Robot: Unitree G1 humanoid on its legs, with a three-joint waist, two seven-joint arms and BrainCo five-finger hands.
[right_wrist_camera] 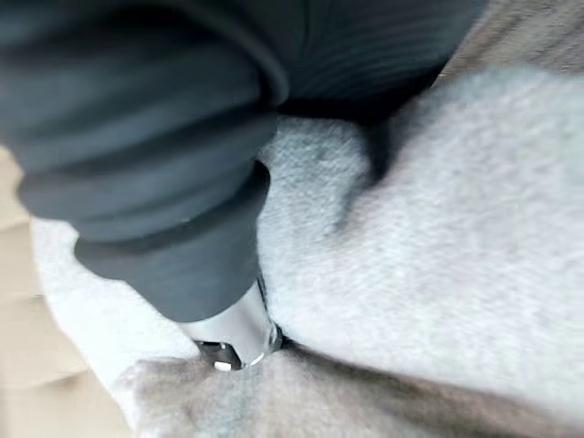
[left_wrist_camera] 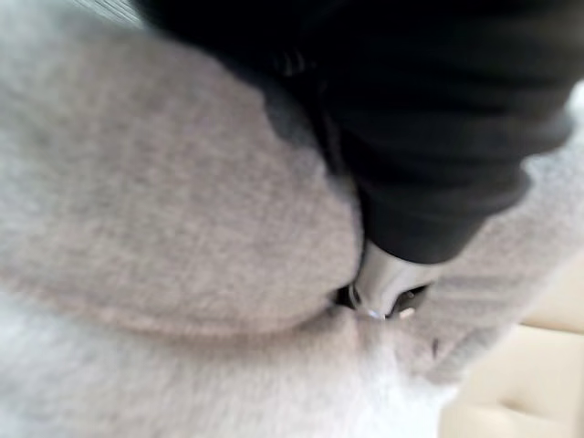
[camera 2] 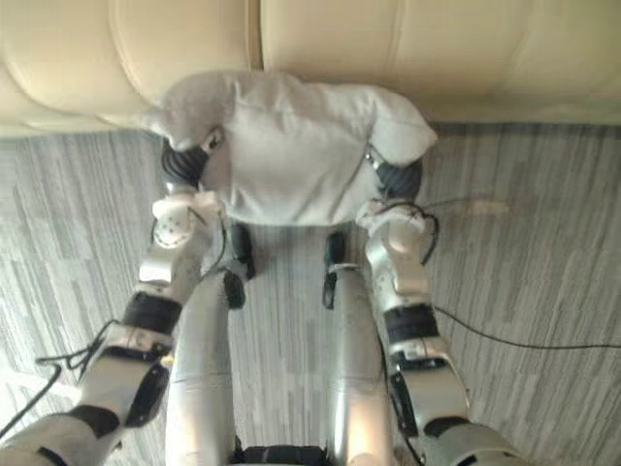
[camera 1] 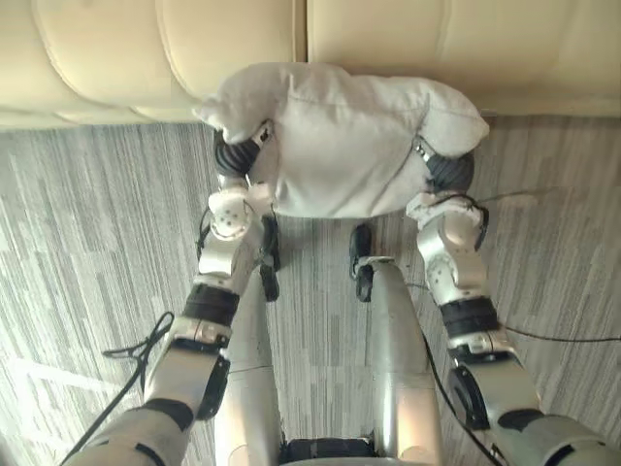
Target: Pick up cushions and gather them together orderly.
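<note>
Beside the cream sofa (camera 1: 437,49), a pale cushion (camera 1: 340,146) hangs over striped carpet (camera 1: 87,243).

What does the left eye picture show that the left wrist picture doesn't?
The left eye view adds the right hand and the whole grey cushion, with one hand at each end. The left wrist view adds, from very close, the deep crease where the left hand sinks into the cloth. Both share the cushion, the left hand and the cream sofa behind.
</note>
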